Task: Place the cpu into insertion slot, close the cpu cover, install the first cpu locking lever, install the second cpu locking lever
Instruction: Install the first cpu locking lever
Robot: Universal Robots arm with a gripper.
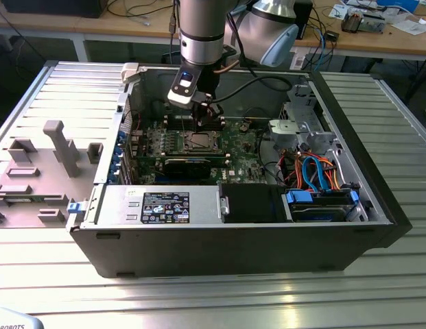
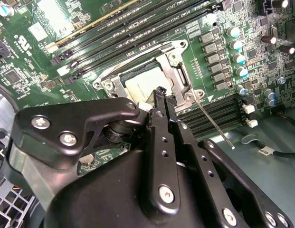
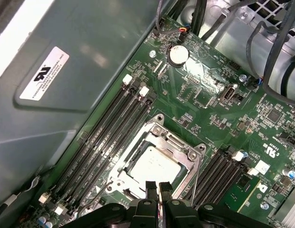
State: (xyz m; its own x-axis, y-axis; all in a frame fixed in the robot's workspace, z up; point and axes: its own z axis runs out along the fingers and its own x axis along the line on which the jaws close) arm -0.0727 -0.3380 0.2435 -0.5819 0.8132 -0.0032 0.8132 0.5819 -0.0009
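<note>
Fingertips [image 3: 151, 187] of the gripper [image 3: 158, 188] are being held together at the insertion slot's [image 1: 199, 142] twelve o'clock in the exterior view. The cpu [image 3: 154, 164] is being framed by the cpu cover [image 3: 184, 149] — the loose locking lever [image 2: 214, 121] risks being bent by slippage.

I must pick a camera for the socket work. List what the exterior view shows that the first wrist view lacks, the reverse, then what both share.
The exterior view adds: the arm over the open case, the labelled power supply, orange and blue cables, and a grey fixture outside the case on the exterior view's left.
The first wrist view adds: the coin battery, the white latches of the memory slots, and the cpu lying framed by the cpu cover.
Both: the gripper above the insertion slot on the green motherboard.
</note>
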